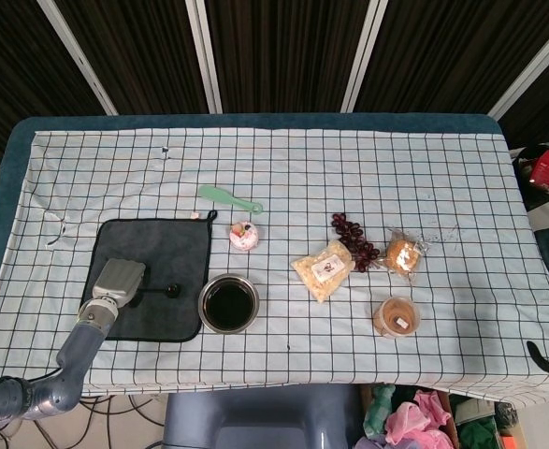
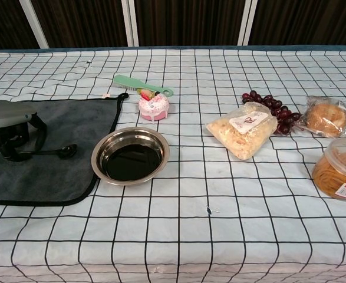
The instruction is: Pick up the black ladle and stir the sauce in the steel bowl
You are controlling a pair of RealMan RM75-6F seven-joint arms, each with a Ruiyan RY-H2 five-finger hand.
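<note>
A black ladle (image 2: 58, 151) lies flat on a dark grey cloth (image 1: 171, 257), its small round scoop pointing toward 3 o'clock. My left hand (image 1: 117, 282) sits over the handle end, at 9 o'clock from the scoop. In the chest view my dark fingers (image 2: 10, 144) curl down around the handle where it lies on the cloth; whether they truly grip it I cannot tell. My right hand shows only at the right edge of the head view.

Just beside the cloth's right edge, at 3 o'clock from the scoop, stands the steel bowl (image 2: 105, 148), round and shallow, with dark sauce (image 2: 130, 163) pooled inside.

At 12 o'clock from the bowl sits a small pink cake (image 2: 153, 105) topped with a strawberry. Just beyond it, still at 12 o'clock, lies a green comb (image 2: 138, 85).

At 3 o'clock from the bowl, a clear bag of pale snacks (image 2: 243, 131) rests on the tabletop (image 1: 283, 360), which is covered by a white cloth with a black grid. A bunch of dark grapes (image 2: 274, 109) touches the bag at its 2 o'clock. Further toward 3 o'clock lies a wrapped bun (image 2: 326, 117), and at 5 o'clock from the bag stands a lidded plastic tub (image 2: 338, 168) of brown food.
</note>
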